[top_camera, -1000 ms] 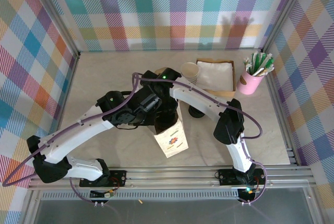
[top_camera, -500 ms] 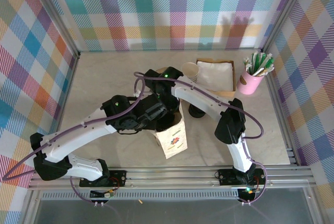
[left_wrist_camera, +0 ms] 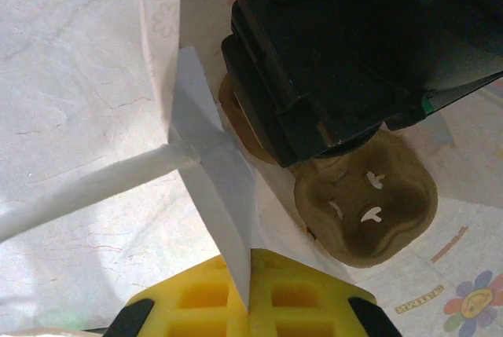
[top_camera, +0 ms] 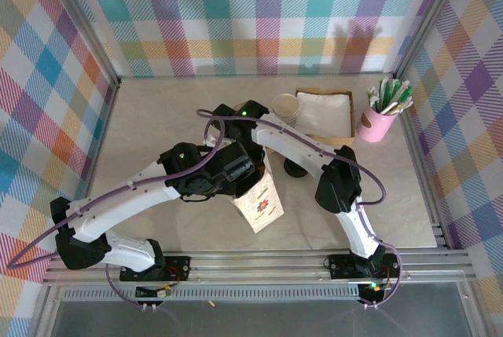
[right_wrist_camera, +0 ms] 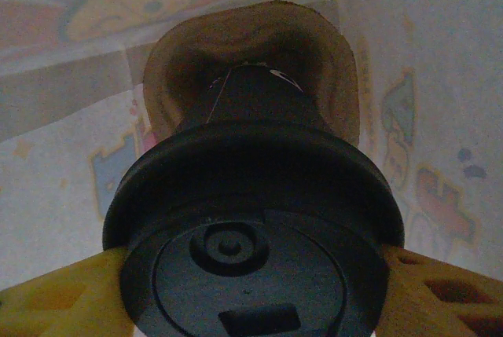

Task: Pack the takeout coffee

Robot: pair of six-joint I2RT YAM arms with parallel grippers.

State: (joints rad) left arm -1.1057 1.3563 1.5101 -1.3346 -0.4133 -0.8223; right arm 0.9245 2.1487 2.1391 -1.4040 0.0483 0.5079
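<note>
Takeout coffee upright, lid up, in right pincer

1 takeout coffee between right gripper jaws, 1 brown carrier beyond them, 1 paper bag, 1 pink pot, 1 napkin tray, 1 cup stack, 1 lid stack.

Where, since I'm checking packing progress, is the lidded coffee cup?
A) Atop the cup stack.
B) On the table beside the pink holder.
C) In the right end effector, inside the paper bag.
C: the right end effector grips the takeout coffee inside the paper bag, above a brown carrier.
</note>
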